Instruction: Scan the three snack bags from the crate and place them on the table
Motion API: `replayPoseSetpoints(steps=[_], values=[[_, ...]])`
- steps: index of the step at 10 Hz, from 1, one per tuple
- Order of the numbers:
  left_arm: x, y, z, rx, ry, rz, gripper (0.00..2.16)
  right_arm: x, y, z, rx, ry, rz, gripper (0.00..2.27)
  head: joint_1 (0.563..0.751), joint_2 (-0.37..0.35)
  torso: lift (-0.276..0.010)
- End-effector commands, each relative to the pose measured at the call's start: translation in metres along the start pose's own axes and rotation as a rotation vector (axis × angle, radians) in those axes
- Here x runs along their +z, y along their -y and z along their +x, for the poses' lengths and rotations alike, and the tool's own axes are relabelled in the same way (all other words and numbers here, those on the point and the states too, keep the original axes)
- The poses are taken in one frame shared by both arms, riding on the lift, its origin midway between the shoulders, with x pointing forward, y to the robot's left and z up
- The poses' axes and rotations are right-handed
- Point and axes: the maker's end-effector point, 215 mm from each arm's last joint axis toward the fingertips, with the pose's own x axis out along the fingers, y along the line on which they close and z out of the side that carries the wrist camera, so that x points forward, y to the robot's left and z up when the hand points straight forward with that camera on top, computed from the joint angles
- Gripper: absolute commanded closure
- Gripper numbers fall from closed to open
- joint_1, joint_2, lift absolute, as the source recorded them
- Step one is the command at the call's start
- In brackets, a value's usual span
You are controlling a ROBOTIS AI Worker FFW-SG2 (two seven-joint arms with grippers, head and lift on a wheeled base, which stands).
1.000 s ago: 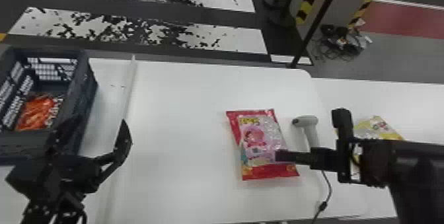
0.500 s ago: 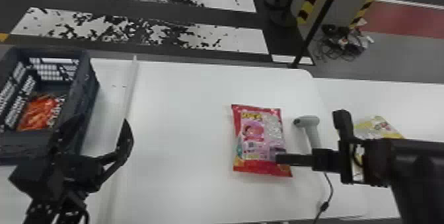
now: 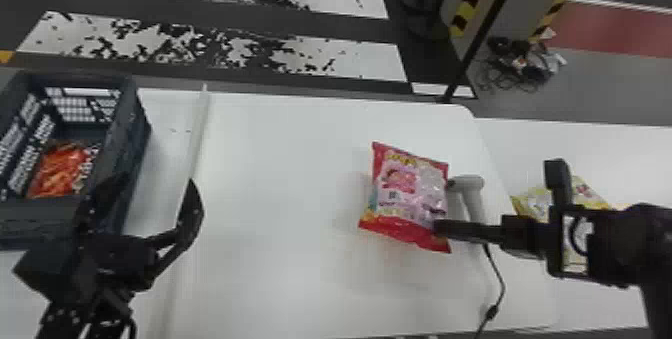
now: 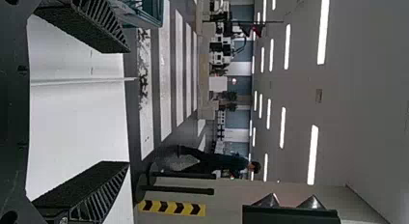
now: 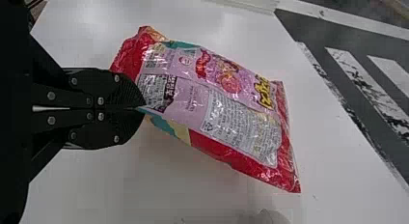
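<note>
I have the pink-and-red snack bag [image 3: 410, 188] over the worktop [image 3: 280, 188], toward its right edge, and by the shadow I judge it is lifted clear. My right pincer [image 5: 143, 107] is clamped on it near one corner, closed on the film, with the printed back showing to the head camera. Just beside the bag, nearer the worktop's right edge, lies the scanner [image 3: 470, 188], its nose toward the bag; I can't tell whether they touch.

I take this as the scanning step. To do it well, I'd swing the wrist slowly until the code squarely faces the nose, leave a little air so the bag doesn't shove the scanner, and pause there for the read. A corner grip lets the bag droop and twist, so small turns are wiser than fast ones, and I'd steer wide of the cable [image 3: 500, 283].

Past the worktop's right edge a yellow bag [image 3: 535, 203] lies on another white surface, probably scanned already. At the worktop's left side, my left pincer [image 4: 129, 106] waits with fingers apart by the crate [image 3: 127, 148], where an orange bag [image 3: 57, 170] remains.
</note>
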Motion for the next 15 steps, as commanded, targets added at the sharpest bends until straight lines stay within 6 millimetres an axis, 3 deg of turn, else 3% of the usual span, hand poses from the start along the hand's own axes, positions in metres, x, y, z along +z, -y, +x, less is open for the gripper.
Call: replayPoseSetpoints(steps=[1, 3, 4, 8, 11, 13, 15], values=[[0.001, 0.001, 0.0, -0.003, 0.0, 0.001, 0.04, 0.03, -0.012, -0.035, 0.039, 0.103, 0.017, 2.25, 0.695, -0.189, -0.062], [0.0, 0.001, -0.001, -0.002, -0.002, 0.002, 0.04, 0.065, -0.001, -0.074, -0.014, 0.219, 0.003, 2.25, 0.695, -0.225, -0.062], [0.001, 0.001, -0.001, -0.002, -0.001, 0.002, 0.04, 0.082, 0.014, -0.092, -0.07, 0.28, 0.007, 2.25, 0.695, -0.25, -0.062], [0.0, -0.001, -0.001, -0.002, -0.003, 0.006, 0.04, 0.136, 0.113, -0.158, -0.357, 0.538, 0.058, 2.25, 0.695, -0.35, -0.062], [-0.001, -0.003, 0.0, 0.001, -0.003, 0.006, 0.04, 0.139, 0.186, -0.167, -0.505, 0.635, 0.145, 2.25, 0.695, -0.35, -0.062], [-0.002, -0.004, -0.001, 0.001, -0.004, 0.007, 0.04, 0.118, 0.243, -0.176, -0.658, 0.633, 0.241, 2.25, 0.695, -0.35, -0.062], [-0.003, -0.003, 0.0, -0.001, -0.006, 0.004, 0.04, 0.099, 0.28, -0.175, -0.732, 0.635, 0.297, 2.16, 0.695, -0.35, -0.062]])
